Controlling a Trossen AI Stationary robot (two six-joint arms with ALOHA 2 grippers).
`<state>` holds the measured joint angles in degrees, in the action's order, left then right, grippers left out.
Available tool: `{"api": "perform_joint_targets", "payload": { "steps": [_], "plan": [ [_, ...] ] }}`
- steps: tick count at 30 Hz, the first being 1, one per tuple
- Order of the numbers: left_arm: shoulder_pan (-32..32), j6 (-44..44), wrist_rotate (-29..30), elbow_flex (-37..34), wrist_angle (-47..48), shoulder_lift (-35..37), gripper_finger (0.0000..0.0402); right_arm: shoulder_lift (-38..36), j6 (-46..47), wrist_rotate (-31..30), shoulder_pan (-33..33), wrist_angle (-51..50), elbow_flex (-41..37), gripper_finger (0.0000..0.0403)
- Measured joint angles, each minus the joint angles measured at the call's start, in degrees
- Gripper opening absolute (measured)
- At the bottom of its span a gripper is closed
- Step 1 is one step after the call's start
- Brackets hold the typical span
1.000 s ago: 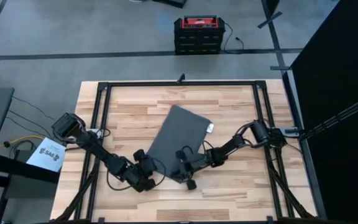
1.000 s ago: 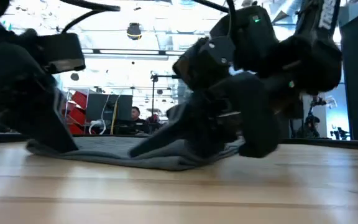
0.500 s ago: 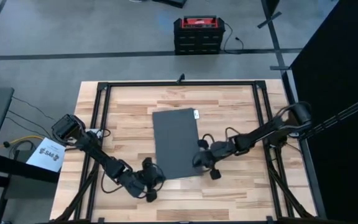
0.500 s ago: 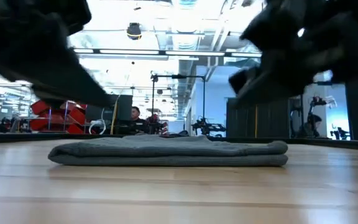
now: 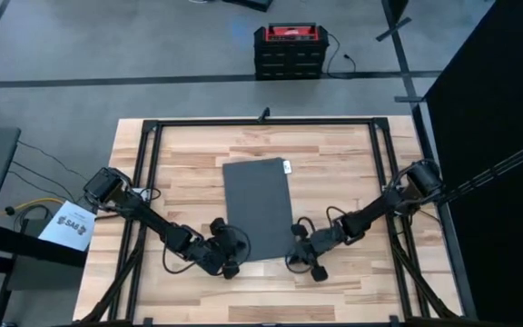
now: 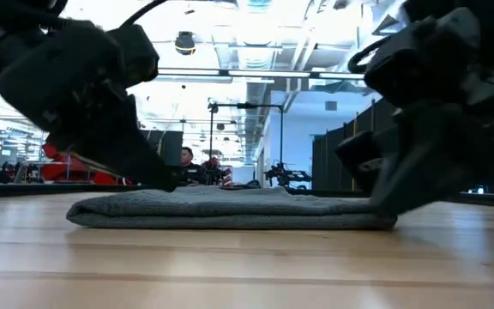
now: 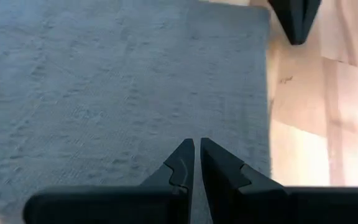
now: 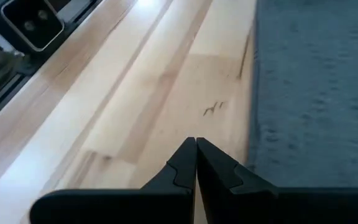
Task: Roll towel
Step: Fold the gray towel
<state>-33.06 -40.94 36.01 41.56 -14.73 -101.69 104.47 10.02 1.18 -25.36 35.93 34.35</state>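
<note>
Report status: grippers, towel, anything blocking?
Left gripper shut, at towel's near-left corner. Right gripper shut, on bare wood beside near-right corner. Towel flat, unrolled. Nothing blocking.

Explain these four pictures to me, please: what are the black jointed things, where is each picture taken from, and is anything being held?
The black jointed things are two robot arms, each ending in a two-finger gripper. One picture looks straight down on a wooden table, one looks level across the tabletop, and two come from small cameras on the arms' wrists, peering past their own fingers.

On the table lies a dark grey towel, folded flat, with a small white tag at its far corner. In the background of the level view a person sits far off in the room.

The left gripper sits at the towel's near left corner, and its wrist view shows its fingers shut above the cloth. The right gripper is beside the near right corner, fingers shut over bare wood. Neither holds anything.
</note>
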Motion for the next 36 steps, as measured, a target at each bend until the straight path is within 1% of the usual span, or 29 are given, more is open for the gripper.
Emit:
{"api": "perform_joint_targets", "payload": {
  "steps": [3,5,9,13,16,18,21,23,25,29,36],
  "plan": [
    [-0.8,3.4,-1.3,0.0,-3.1,0.0,0.0015,-1.5,0.3,-2.6,-1.2,-2.6,0.2,0.0],
    [-1.1,6.1,-1.9,0.4,-5.8,0.0,0.0015,-2.1,1.2,-4.2,-1.8,-6.2,0.2,0.0],
    [-1.0,11.0,-2.0,3.5,-6.5,0.0,0.0015,-2.3,3.9,-4.9,-2.6,-10.3,0.3,0.0],
    [-0.2,15.9,-2.2,6.3,-6.4,-0.9,0.0015,-2.4,5.0,-5.9,-3.2,-11.1,0.3,0.0],
    [0.8,16.7,-3.1,7.6,-6.3,-3.0,0.0015,-3.7,5.3,-6.0,-3.3,-14.1,0.3,0.0],
    [1.4,16.7,-3.7,8.1,-6.0,-4.6,0.0015,-5.5,6.3,-6.0,-3.3,-18.0,0.3,0.0],
    [1.9,16.7,-4.4,8.5,-6.0,-6.6,0.0015,-8.6,6.2,-8.5,-3.2,-23.3,0.1,0.0],
    [2.3,17.3,-4.5,9.0,-6.1,-7.7,0.0015,-9.5,5.0,-9.1,-2.6,-23.1,0.1,0.0],
    [2.6,18.3,-4.4,9.6,-6.0,-8.1,0.0015,-9.4,3.9,-9.4,-1.4,-20.9,0.1,0.0],
    [2.9,21.0,-4.4,10.6,-6.2,-8.2,0.0015,-5.9,1.8,-8.6,1.0,-16.0,0.4,0.0],
    [3.0,22.7,-4.4,11.4,-6.0,-8.2,0.0015,-6.1,-2.7,-8.5,1.3,-17.5,3.5,0.0]
  ]
}}
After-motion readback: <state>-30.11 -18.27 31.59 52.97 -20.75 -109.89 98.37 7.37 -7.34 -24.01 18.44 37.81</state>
